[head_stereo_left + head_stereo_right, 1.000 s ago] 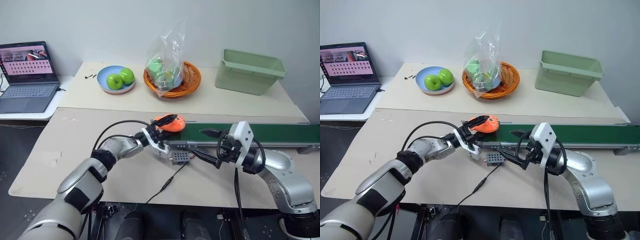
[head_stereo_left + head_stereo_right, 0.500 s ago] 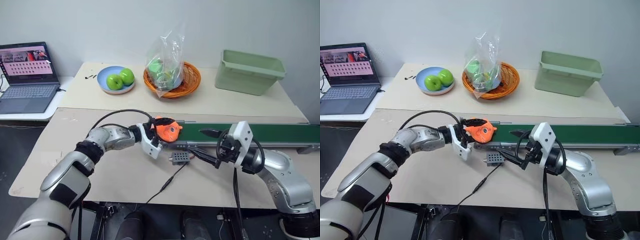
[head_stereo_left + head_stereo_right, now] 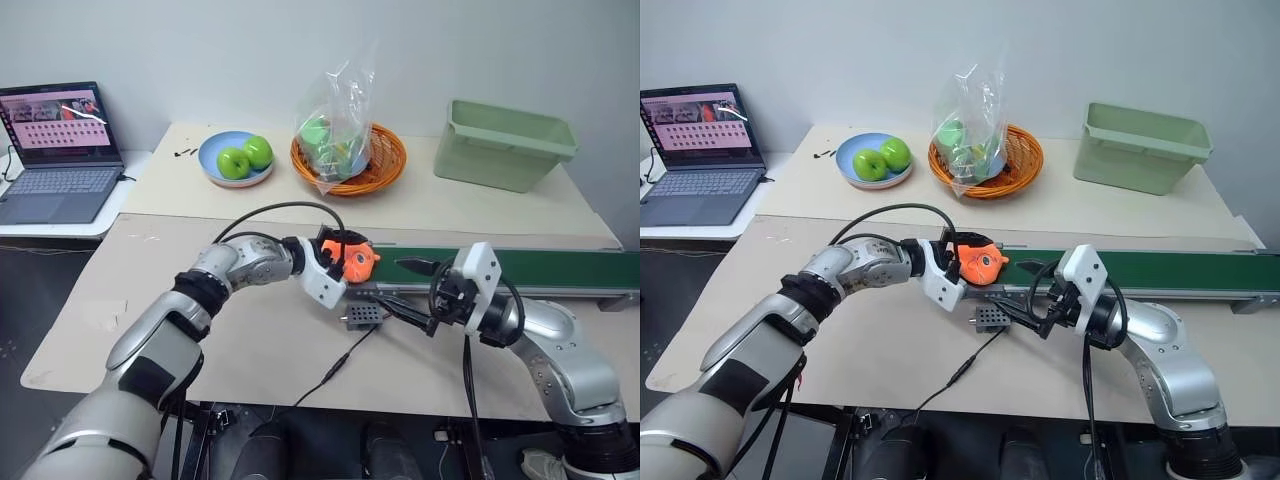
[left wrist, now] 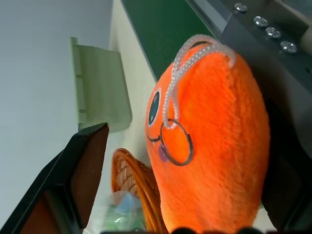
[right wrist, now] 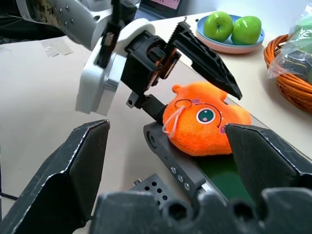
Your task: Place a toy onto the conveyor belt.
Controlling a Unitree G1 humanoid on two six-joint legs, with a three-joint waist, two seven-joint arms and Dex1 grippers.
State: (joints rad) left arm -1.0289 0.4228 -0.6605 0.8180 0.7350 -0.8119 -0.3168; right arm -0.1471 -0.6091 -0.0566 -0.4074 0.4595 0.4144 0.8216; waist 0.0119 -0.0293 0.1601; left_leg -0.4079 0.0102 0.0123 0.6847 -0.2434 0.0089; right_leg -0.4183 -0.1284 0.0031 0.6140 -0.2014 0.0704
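Note:
The orange toy (image 3: pixel 353 262) rests on the left end of the dark green conveyor belt (image 3: pixel 560 268), face outward. My left gripper (image 3: pixel 343 256) stands open around it. In the right wrist view one black finger (image 5: pixel 204 58) reaches over the toy (image 5: pixel 204 122) without touching it. The left wrist view shows a clear gap between a finger (image 4: pixel 80 180) and the toy (image 4: pixel 209 146), while the other side is dark and close against it. My right gripper (image 3: pixel 412 290) hovers open and empty just right of the toy, in front of the belt's frame.
A small grey control box (image 3: pixel 361 316) with a black cable sits in front of the belt's end. At the back of the table stand a blue plate (image 3: pixel 214 155) with two green apples, an orange basket (image 3: pixel 385 160) holding bagged items, and a pale green bin (image 3: pixel 505 143). A laptop (image 3: pixel 60 150) sits far left.
My left wrist has turned and shifted slightly right, and the toy between its fingers went from lying flat to standing face outward on the belt's end. The right arm kept still.

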